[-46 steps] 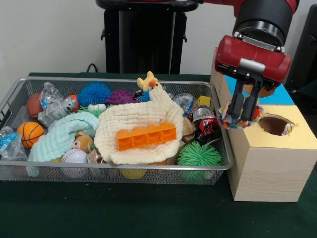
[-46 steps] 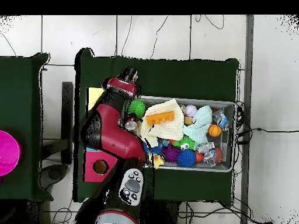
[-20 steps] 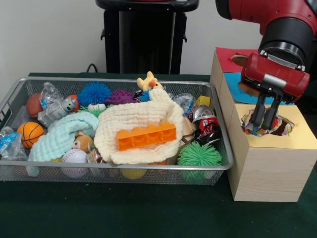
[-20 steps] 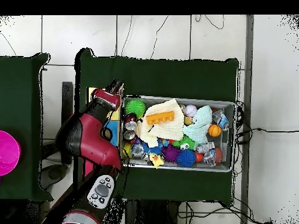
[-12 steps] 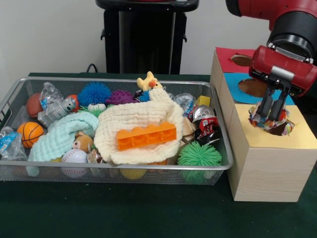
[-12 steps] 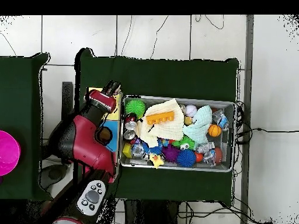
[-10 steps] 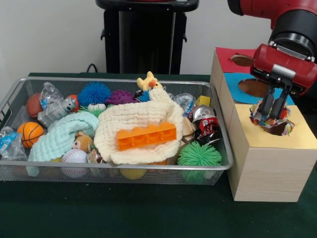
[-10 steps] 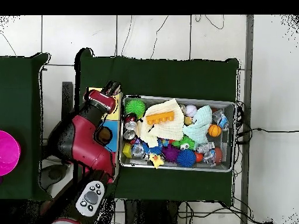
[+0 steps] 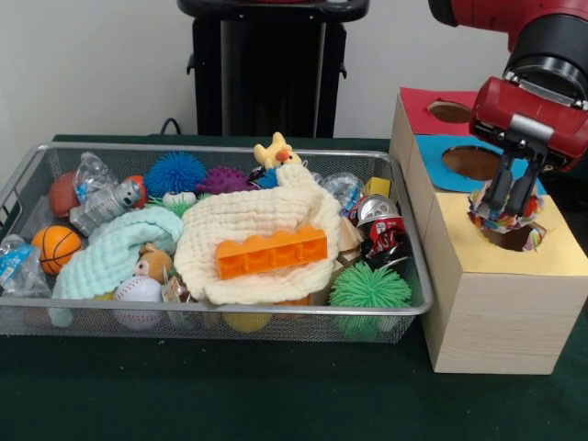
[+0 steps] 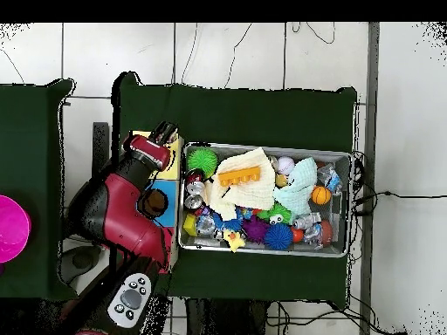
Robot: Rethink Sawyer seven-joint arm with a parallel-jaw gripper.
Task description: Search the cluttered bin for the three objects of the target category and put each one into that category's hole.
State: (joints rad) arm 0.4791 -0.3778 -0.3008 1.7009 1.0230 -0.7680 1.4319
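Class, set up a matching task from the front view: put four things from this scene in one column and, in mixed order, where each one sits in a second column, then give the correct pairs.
Things:
1. orange brick
2. basketball
3. green spiky ball
4. crumpled wrapper

Places:
A. against the basket's left end
B. on the cream cloth
C. in the gripper, at the yellow hole
D. basket's near right corner

Pairs: 1-B, 2-A, 3-D, 4-C
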